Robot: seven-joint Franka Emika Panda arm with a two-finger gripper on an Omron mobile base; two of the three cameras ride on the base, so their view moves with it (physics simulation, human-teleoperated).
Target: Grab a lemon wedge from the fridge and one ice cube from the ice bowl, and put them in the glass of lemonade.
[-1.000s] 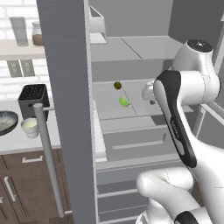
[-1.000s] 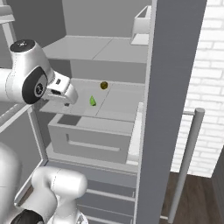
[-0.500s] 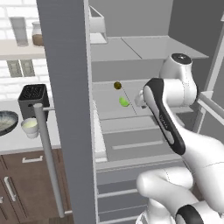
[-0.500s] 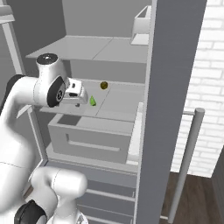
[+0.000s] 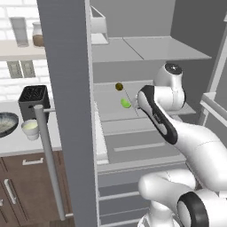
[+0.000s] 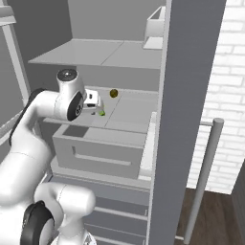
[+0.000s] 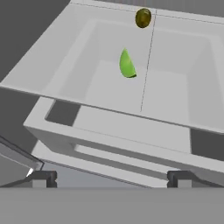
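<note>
The fridge stands with its doors open. A small yellow-green lemon wedge lies on a middle shelf, also seen as the lemon wedge and the lemon wedge. My gripper reaches into the fridge just short of the wedge, level with the shelf. In the hand view the gripper is open, its fingertips spread wide with nothing between them. The ice bowl and the glass of lemonade sit on the counter left of the fridge.
A small dark round fruit lies behind the wedge on the same shelf. A drawer front juts out below the shelf. A black toaster stands behind the glass. The long handle of the fridge door hangs near the counter.
The arm has swung in toward the shelf, bringing the hand from beside the fridge's right side to close by the lemon wedge. The jaws stay open.
</note>
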